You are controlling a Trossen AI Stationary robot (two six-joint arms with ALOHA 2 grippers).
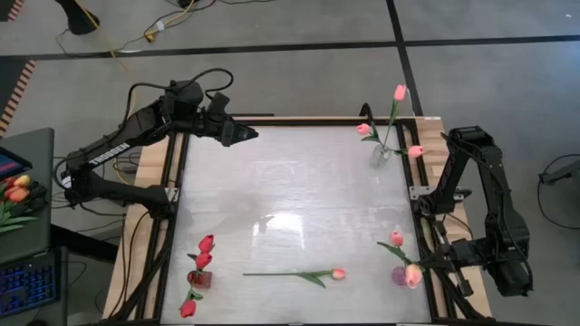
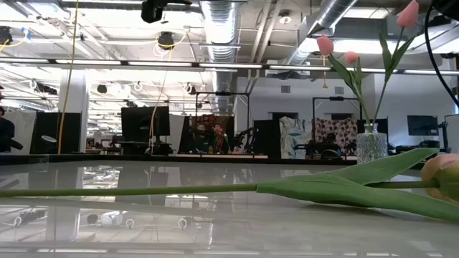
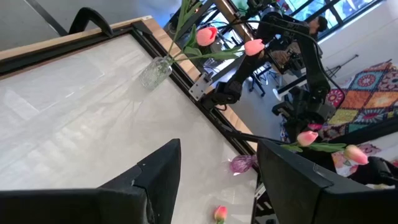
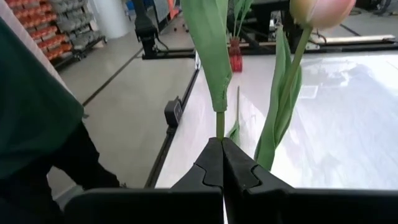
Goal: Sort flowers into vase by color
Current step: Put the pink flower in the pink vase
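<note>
Sorting looks almost done: red, pink and salmon flowers fill three vases, one salmon tulip (image 1: 313, 274) lies loose near the front edge, the left gripper (image 1: 246, 135) hangs open and the right gripper (image 4: 222, 163) is closed on a tulip's stem.

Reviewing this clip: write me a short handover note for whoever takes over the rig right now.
Left pincer: open, empty, raised over the far left corner.
Right pincer: shut on a tulip's stem, parked at the near right edge beside the purple vase.
Done: three red tulips in the red vase, three pink in the clear vase, two pale pink in the purple vase.
Left: one pale tulip lies flat near the front edge; it likely belongs in the purple vase.
</note>
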